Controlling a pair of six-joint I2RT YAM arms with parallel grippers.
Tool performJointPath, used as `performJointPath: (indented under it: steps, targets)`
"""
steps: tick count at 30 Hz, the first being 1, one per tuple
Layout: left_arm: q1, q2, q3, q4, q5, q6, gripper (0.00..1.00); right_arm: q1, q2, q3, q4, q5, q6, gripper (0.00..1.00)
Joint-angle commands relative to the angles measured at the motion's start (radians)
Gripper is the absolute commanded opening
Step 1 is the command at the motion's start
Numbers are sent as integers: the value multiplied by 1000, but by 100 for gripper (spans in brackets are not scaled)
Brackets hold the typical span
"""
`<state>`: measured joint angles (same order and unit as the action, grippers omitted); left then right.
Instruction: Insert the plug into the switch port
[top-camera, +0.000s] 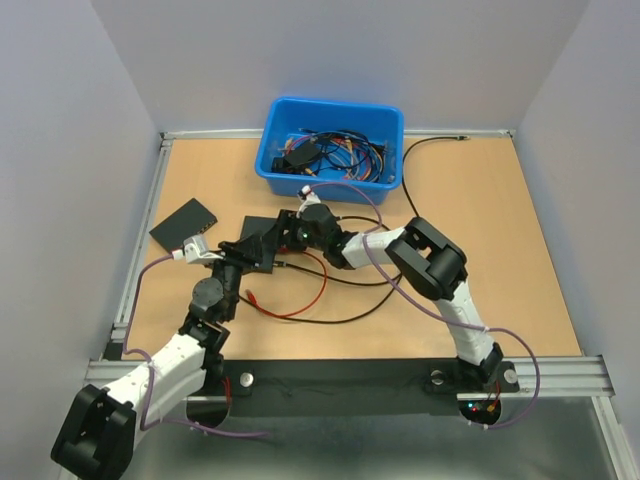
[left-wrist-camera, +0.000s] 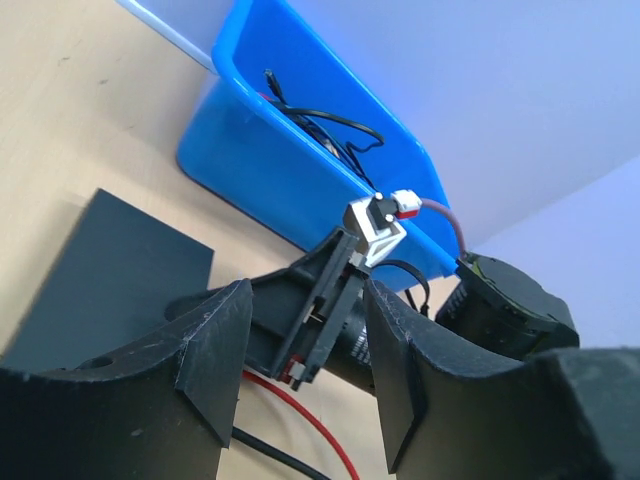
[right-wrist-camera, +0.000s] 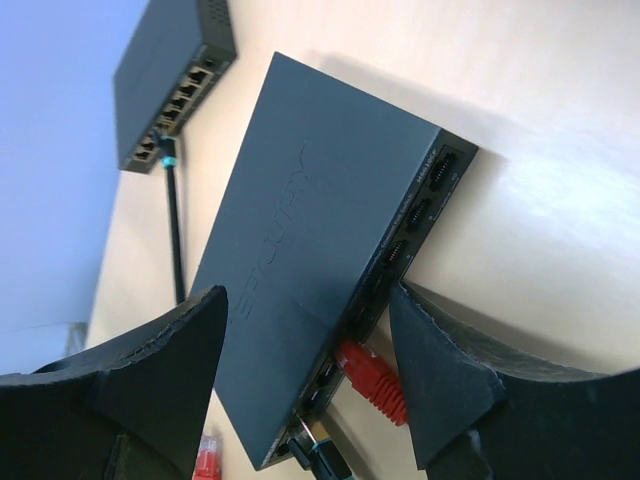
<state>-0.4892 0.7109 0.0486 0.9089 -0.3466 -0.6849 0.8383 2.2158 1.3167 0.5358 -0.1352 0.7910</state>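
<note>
My right gripper (right-wrist-camera: 308, 300) has its fingers spread wide and grips nothing. They straddle the port face of the switch (right-wrist-camera: 300, 230), one finger over the switch's top and the other off its port side. The plug (right-wrist-camera: 372, 378) lies between those fingers, on the port side of the switch. Its nose is at the mouth of one of the ports towards the end of the row, and its red boot points straight away from the face. As far as I can judge, its long axis runs roughly square to the port face, so any push has to go along that line, into the switch. I cannot tell from here whether it is latched home or only resting in the opening.

A black plug (right-wrist-camera: 315, 455) sits in the next port along the same face. A loose red connector (right-wrist-camera: 205, 462) lies on the table off the switch's near short end.

My left gripper (left-wrist-camera: 308, 295) is also spread open and empty. It stands off the opposite side of the switch, looking across at the right wrist, and its camera cannot see the plug. The right arm is clearly the nearer one. Beyond the switch, a second switch (right-wrist-camera: 175, 80) lies well apart.
</note>
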Motion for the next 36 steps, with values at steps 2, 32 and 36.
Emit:
performJointPath:
  steps: [2,32,36]
  targets:
    - [-3,9,-116,62,-32,-5,60,30,113,85,-24,-72,57,72]
    - [-5,-165,5,-321,-239,-61,64,36,-716,-381,-247,-59,-369,86]
    - [-6,-200,144,-557,-334,-70,64,62,-850,-503,-249,-107,-352,91]
